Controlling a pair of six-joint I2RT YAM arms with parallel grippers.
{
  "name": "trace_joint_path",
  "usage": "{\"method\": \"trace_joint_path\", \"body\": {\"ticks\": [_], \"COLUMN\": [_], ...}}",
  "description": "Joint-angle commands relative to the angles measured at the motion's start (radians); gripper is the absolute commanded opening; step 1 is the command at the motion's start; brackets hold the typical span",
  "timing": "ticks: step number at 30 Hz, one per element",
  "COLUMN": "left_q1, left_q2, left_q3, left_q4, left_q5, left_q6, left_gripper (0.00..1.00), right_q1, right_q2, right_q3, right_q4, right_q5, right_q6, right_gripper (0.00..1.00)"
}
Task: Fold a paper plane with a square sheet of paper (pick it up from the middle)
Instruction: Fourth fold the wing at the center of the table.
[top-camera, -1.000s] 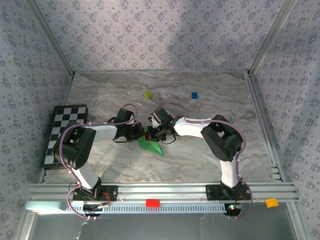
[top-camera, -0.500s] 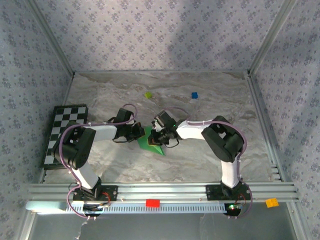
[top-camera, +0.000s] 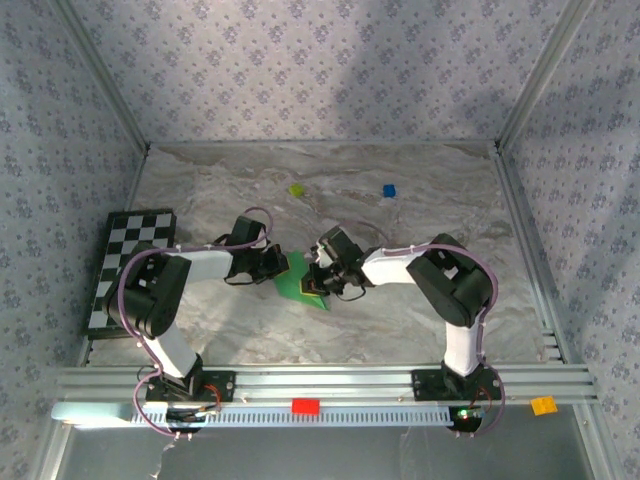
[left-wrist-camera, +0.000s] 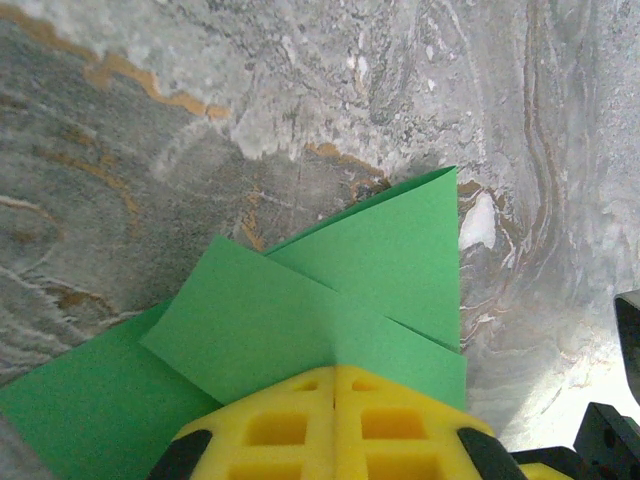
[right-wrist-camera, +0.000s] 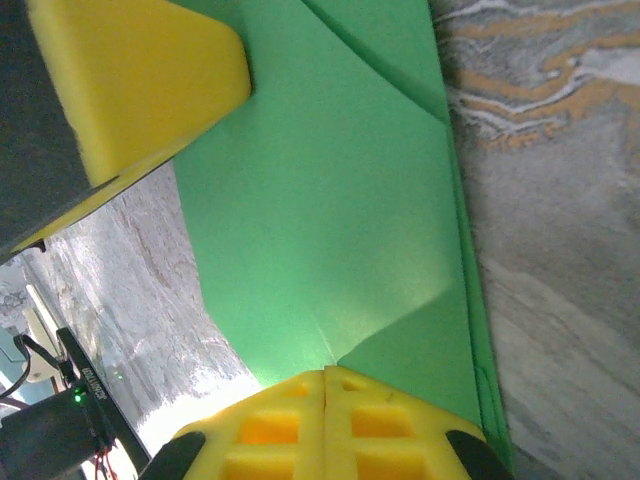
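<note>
Green and thin, flaps already creased in: square sheet of paper (top-camera: 302, 288) flat on the table (top-camera: 430, 200) at its middle, sharp tip toward the near edge and a little right, long axis running back and leftward. Pinned from both flanks just beyond that tip: right gripper (top-camera: 319, 277) fully closed, tips down on the right half; left gripper (top-camera: 276, 264) likewise closed, tips on the far left flap. Pressing rather than pinching, as far as visible. Equally near to both arms; next crease probably along that axis.

pale lilac walls (top-camera: 320, 70) with small flower print on three sides; grey-white marbled table (top-camera: 450, 200), tan veins; metal rail (top-camera: 330, 378) along near edge; soft even light.
</note>
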Motion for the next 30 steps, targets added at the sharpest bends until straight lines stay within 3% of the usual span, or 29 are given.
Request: {"method": "trace_joint_path", "body": {"ticks": [1, 10, 17, 30], "left_q1": [0.010, 0.010, 0.010, 0.011], "left_q2": [0.015, 0.021, 0.018, 0.021], "left_q3": [-0.025, -0.028, -0.029, -0.022], "left_q4": [-0.074, -0.068, -0.069, -0.079], "left_q5": [-0.052, -0.046, -0.046, -0.047], "left_q6": [0.022, 0.020, 0.019, 0.026], "left_gripper": [0.00, 0.00, 0.00, 0.00], "right_q1": [-0.001, 0.003, 0.004, -0.002], "right_q2": [-0.033, 0.053, 0.121, -0.062], "right_q3": [-0.011, 0.178, 0.159, 0.031], "right_q4": [-0.073, -0.155, -0.170, -0.084], "right_q5": [0.017, 0.011, 0.047, -0.007], "right_q6": [0.014, -0.023, -0.012, -0.030], "right_gripper": [0.04, 0.04, 0.04, 0.06]}}
